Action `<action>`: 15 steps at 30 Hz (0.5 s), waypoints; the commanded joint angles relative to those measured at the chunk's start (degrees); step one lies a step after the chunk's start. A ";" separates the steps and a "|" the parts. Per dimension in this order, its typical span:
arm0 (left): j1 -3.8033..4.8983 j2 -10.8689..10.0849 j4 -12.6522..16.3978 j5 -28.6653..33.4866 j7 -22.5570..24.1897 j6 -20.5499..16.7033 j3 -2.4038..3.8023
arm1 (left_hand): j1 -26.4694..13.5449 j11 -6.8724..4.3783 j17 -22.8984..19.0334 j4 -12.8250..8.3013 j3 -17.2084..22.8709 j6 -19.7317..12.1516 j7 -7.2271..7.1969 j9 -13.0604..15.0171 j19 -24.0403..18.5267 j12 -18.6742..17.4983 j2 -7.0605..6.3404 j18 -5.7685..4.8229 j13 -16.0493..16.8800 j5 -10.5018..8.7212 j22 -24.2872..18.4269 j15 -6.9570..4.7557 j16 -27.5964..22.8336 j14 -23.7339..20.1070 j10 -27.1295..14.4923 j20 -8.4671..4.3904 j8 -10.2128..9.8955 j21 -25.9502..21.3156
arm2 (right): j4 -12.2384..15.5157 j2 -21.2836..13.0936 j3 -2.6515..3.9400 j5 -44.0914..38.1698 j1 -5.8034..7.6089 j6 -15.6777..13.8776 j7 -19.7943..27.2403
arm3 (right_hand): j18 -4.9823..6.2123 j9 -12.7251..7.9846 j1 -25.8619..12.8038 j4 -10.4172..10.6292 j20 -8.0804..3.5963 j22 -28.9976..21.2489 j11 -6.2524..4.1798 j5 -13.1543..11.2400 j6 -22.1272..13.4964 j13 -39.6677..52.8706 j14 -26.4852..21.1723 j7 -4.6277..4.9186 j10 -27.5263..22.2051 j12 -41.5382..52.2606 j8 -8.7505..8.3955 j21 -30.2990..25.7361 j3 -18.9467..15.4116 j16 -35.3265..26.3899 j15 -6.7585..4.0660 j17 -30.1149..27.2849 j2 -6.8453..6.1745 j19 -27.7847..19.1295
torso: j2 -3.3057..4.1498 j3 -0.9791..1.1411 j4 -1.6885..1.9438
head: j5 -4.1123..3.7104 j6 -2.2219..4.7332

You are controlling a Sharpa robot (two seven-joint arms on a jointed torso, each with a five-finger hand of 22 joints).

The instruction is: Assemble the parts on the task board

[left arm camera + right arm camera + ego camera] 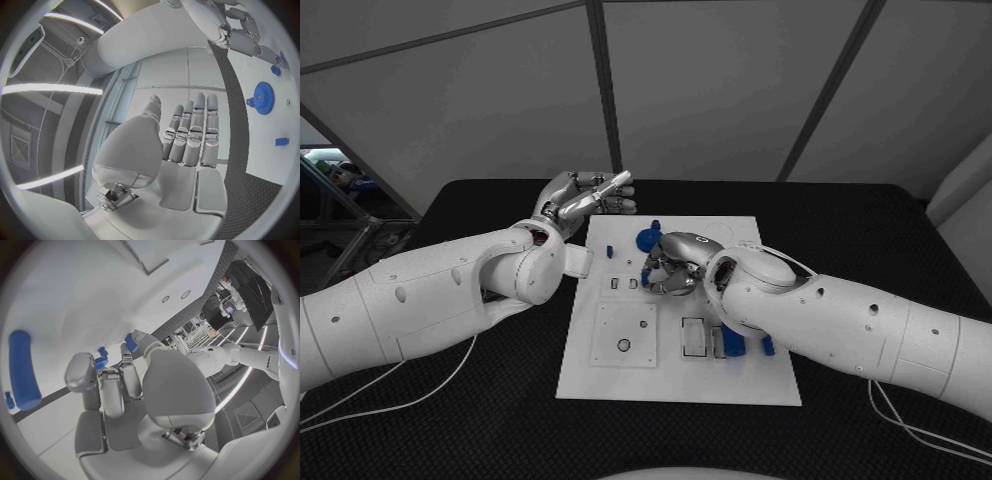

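The white task board point(733, 385) lies in the middle of the black table. A blue gear point(648, 240) sits near its far edge, also seen in the left wrist view as the gear point(262, 97). My right hand point(678, 266) hovers low over the board just in front of the gear, fingers curled in, pinching a small blue part point(101, 358) at its fingertips. My left hand point(589, 195) is raised off the board's far left corner, fingers point(195, 131) straight and together, holding nothing. A long blue bar point(25, 370) lies on the board near the right hand.
More blue parts point(733, 342) stand near the board's right side beside a rectangular slot point(692, 337). A square plate with a hole point(625, 334) occupies the board's near left. A small blue piece point(282, 141) lies at the board's edge. Cables point(387, 395) trail on the table.
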 commanded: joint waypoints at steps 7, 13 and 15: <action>0.09 0.07 0.07 -0.27 0.22 0.49 0.05 | 0.22 0.01 0.09 -0.37 0.10 0.11 0.31 -0.02 -0.39 -0.21 0.33 -0.62 0.02 -0.07 -0.09 -0.01 -0.32 -0.17 0.04 -0.15 -0.24 0.07 | -0.45 0.57 0.00 -1.01 -0.27 0.79 -0.07 | -0.65 0.07 -0.82 0.50 -0.16 -0.06 -0.02 -0.29 0.14 1.03 5.48 0.03 -0.34 -0.17 0.27 0.05 -0.07 0.14 -0.32 13.10 0.00 0.26 | 0.03 0.00 0.00 | 0.16 -0.22; 0.09 0.10 0.03 -0.27 0.17 0.52 0.05 | 0.22 0.01 0.09 -0.37 0.10 0.11 0.31 -0.02 -0.39 -0.21 0.33 -0.62 0.02 -0.07 -0.09 -0.01 -0.32 -0.17 0.04 -0.15 -0.24 0.07 | -0.73 0.80 -0.01 -1.07 -0.41 1.10 -0.13 | -0.64 0.08 -0.95 0.56 -0.16 -0.13 -0.01 -0.32 0.13 1.01 5.48 0.04 -0.36 -0.19 0.26 0.02 -0.12 0.14 -0.32 13.10 -0.02 0.22 | 0.00 0.01 -0.04 | 0.24 -0.27; 0.09 0.11 0.02 -0.27 0.17 0.52 0.05 | 0.22 0.01 0.09 -0.37 0.10 0.11 0.31 -0.02 -0.39 -0.21 0.33 -0.62 0.02 -0.07 -0.09 -0.01 -0.32 -0.17 0.04 -0.15 -0.24 0.07 | -0.84 0.87 -0.01 -1.08 -0.44 1.17 -0.15 | -0.64 0.08 -0.95 0.56 -0.16 -0.13 -0.01 -0.32 0.13 1.01 5.48 0.04 -0.36 -0.19 0.26 0.02 -0.12 0.14 -0.32 13.10 -0.02 0.22 | -0.01 0.01 -0.06 | 0.26 -0.29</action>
